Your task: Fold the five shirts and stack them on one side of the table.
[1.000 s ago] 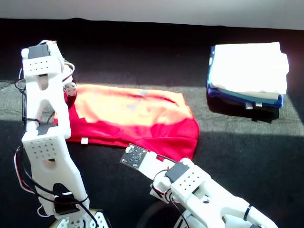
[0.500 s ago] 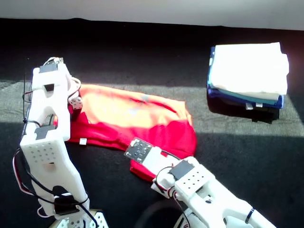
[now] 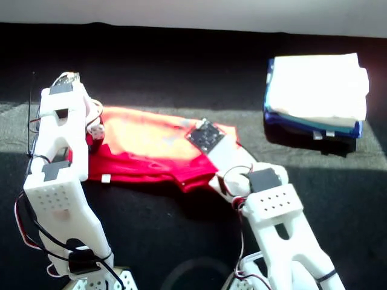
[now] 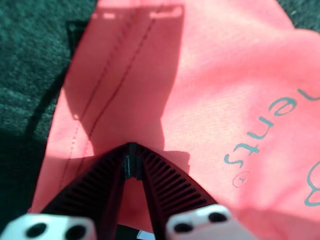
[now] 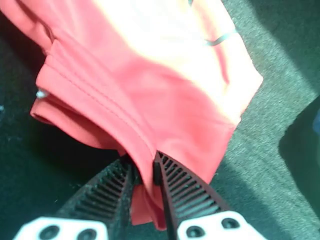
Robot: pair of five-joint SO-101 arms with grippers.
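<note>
Dark cloth-covered table (image 3: 181,72): red shirt (image 3: 151,145) is spread mid-table, well apart from the folded stack (image 3: 315,90). Left gripper (image 4: 131,165) is shut and pressing down on the shirt, and right gripper (image 5: 142,172) is clamped on a shirt edge. Fabric is judged soft, light and limp, best gripped at the hems.

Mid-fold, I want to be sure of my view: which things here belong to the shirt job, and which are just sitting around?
Job:
- red shirt, pressed down by the shut left gripper and pinched by the right gripper
- stack of folded shirts

Just there:
- dark table cover
- pale wall behind
</note>
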